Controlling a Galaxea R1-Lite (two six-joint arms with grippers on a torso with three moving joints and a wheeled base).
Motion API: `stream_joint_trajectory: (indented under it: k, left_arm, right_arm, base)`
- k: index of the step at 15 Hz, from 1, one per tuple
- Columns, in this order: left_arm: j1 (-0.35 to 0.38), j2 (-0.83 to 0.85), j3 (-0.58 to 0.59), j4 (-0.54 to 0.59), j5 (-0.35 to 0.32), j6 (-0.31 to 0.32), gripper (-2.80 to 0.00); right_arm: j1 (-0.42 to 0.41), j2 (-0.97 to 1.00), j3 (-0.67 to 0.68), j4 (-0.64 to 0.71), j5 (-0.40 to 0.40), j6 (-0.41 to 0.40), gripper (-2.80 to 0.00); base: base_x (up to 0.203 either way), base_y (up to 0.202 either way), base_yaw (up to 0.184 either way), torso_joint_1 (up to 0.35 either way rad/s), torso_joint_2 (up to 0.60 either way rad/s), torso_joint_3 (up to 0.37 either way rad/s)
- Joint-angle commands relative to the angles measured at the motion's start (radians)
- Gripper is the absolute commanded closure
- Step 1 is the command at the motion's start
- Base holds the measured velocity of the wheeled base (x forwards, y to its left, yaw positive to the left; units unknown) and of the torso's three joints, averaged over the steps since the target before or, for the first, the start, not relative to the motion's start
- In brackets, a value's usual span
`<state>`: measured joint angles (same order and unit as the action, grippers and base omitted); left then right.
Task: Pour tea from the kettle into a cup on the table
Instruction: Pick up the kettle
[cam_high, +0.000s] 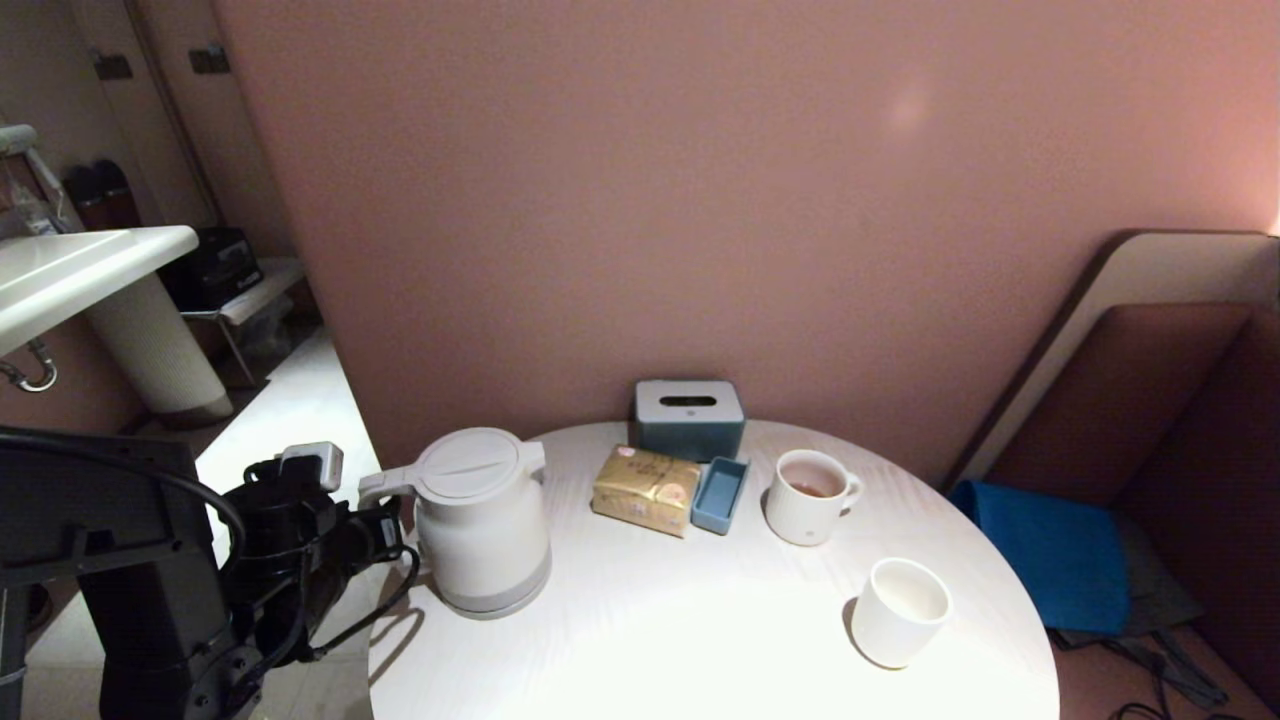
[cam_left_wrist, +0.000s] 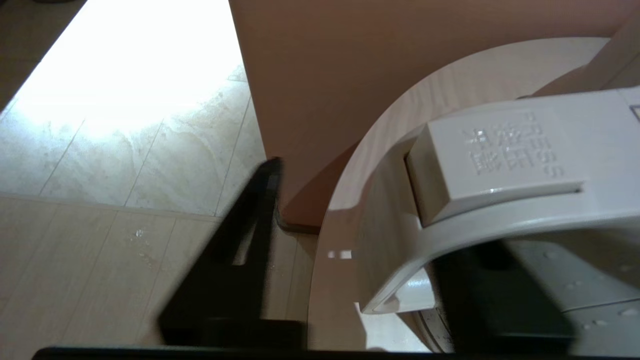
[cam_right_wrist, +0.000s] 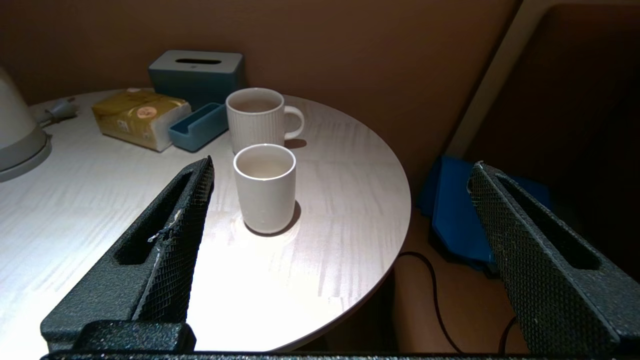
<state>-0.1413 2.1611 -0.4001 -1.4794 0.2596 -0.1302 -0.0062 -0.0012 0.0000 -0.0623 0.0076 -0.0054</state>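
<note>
The white kettle (cam_high: 482, 525) stands upright, lid on, at the left edge of the round white table (cam_high: 700, 650); any tea inside is hidden. My left gripper (cam_high: 388, 528) reaches in from the left at its loop handle (cam_left_wrist: 500, 165). The jaws straddle the handle: one finger (cam_left_wrist: 240, 250) stands clear of it on the outer side, while the other finger (cam_left_wrist: 500, 295) lies inside the loop. The plain white cup (cam_high: 900, 612) (cam_right_wrist: 264, 187) stands upright near the table's front right. My right gripper (cam_right_wrist: 342, 165) hangs open and empty, raised above tabletop level at the table's front, and the cup stands just beyond one of its fingers.
A ribbed white mug (cam_high: 808, 497) holding reddish liquid stands behind the cup. A yellow packet (cam_high: 645, 488), a small blue tray (cam_high: 720, 493) and a grey-blue tissue box (cam_high: 689, 418) sit at the table's back by the wall. A blue cushion (cam_high: 1050, 550) lies to the right.
</note>
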Motion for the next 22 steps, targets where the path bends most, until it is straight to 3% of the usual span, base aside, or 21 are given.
stream_joint_trajectory:
  k: [1,10,22]
  left_arm:
    - [0.000,-0.001,-0.003,-0.009,0.003,-0.002,0.00]
    - [-0.001,0.032,-0.073,-0.025,0.003,-0.005,0.00]
    - [-0.001,-0.114,-0.154,0.001,0.010,-0.009,0.00]
  right_arm:
    - [0.000,0.001,0.000,-0.001,0.000,-0.001,-2.80]
    - [0.000,0.001,0.000,-0.001,0.000,-0.001,-2.80]
    - [0.000,0.001,0.000,-0.001,0.000,-0.001,-2.80]
  base:
    - [0.000,0.000,0.000,0.000,0.00,0.000]
    - [0.000,0.000,0.000,0.000,0.00,0.000]
    - [0.000,0.000,0.000,0.000,0.00,0.000]
